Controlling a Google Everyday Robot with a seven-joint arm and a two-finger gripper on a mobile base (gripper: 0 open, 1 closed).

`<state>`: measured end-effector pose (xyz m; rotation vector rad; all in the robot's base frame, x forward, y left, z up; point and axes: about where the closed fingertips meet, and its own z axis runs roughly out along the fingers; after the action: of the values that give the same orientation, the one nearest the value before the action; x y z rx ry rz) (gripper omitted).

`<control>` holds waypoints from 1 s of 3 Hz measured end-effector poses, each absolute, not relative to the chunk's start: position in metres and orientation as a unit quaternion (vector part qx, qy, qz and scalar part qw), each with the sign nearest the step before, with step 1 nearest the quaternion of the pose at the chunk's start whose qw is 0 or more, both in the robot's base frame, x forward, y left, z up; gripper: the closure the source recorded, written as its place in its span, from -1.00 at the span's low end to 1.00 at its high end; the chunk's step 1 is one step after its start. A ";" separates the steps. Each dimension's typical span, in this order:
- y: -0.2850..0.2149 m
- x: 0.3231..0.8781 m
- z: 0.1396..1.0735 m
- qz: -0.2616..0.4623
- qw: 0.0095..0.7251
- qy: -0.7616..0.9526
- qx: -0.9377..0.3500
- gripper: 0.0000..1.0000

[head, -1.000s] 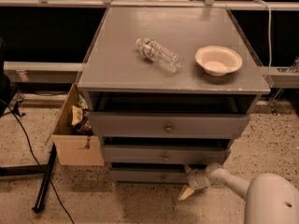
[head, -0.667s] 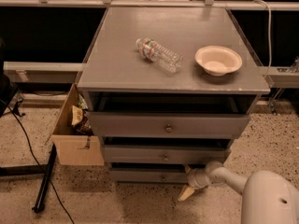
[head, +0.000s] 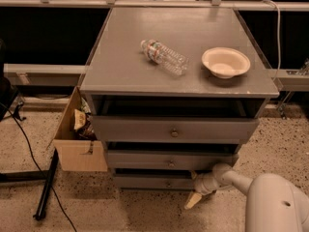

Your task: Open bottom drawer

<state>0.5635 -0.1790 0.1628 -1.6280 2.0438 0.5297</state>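
The grey cabinet has three drawers. The bottom drawer [head: 149,181] is the slimmest front, low near the floor, with a small round knob [head: 168,183] at its centre; it stands slightly out. My gripper [head: 194,193] is at the drawer's lower right, just right of the knob, with a pale fingertip [head: 192,200] pointing down toward the floor. The white arm [head: 241,182] reaches in from the lower right.
The top drawer [head: 174,129] and middle drawer [head: 169,161] both stand pulled out. A plastic bottle [head: 164,57] and a white bowl [head: 225,62] lie on the cabinet top. A cardboard box [head: 77,139] sits left of the cabinet; a black pole [head: 46,187] and cables lie on the floor.
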 end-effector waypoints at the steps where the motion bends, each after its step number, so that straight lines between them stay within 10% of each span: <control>1: -0.180 0.555 0.165 0.213 0.220 0.749 -0.587 -1.00; 3: -0.194 0.526 0.170 0.235 0.193 0.760 -0.575 -1.00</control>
<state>0.5257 -0.1943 0.1702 -1.6127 2.1322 0.6588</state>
